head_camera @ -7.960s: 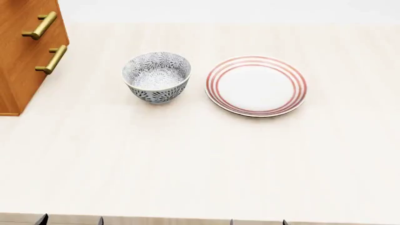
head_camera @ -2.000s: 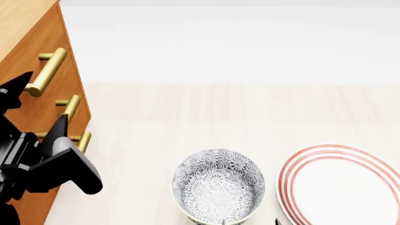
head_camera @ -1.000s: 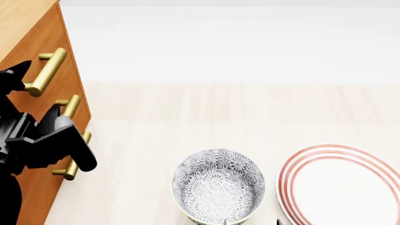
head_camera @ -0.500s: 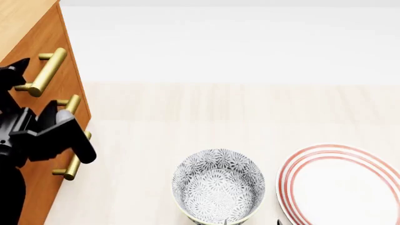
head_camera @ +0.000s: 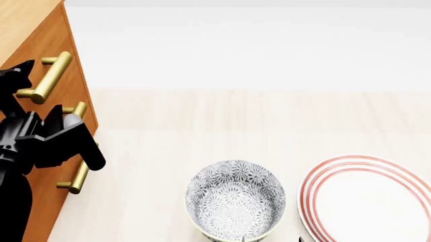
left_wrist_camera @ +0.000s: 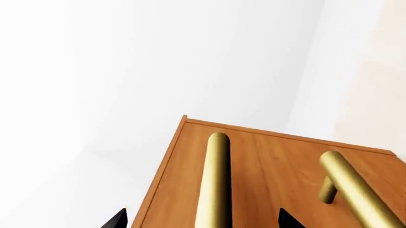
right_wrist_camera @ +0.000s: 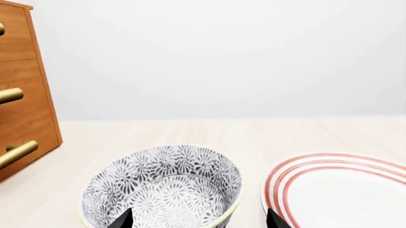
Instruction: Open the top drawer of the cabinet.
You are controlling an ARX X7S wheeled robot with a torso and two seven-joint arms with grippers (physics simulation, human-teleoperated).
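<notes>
Cabinet (head_camera: pixel 40 40) of orange-brown wood grain occupies the upper left of the head view, standing on the pale tabletop (head_camera: pixel 235 116). The top drawer (head_camera: pixel 30 50) is its uppermost front, seemingly flush and closed, carrying a brass bar handle (head_camera: pixel 48 76) on two short posts; lower handles of the same kind sit beneath it. The left gripper (head_camera: pixel 40 113), black, lies at the left edge of the head view against the drawer fronts, its jaws spread wide, one tip up beside the top handle and the other lower down, holding nothing. In the left wrist view a handle runs between the two dark tips; it belongs to the top drawer. The right gripper (right_wrist_camera: pixel 197 219) shows only two separated tips, empty, above a patterned bowl (head_camera: pixel 234 205) beside a red-ringed plate (head_camera: pixel 367 199). The handle is probably rigid, smooth and somewhat slippery; the drawer likely slides stiffly. Grasp is best taken mid-bar, between the posts, jaws across it.
</notes>
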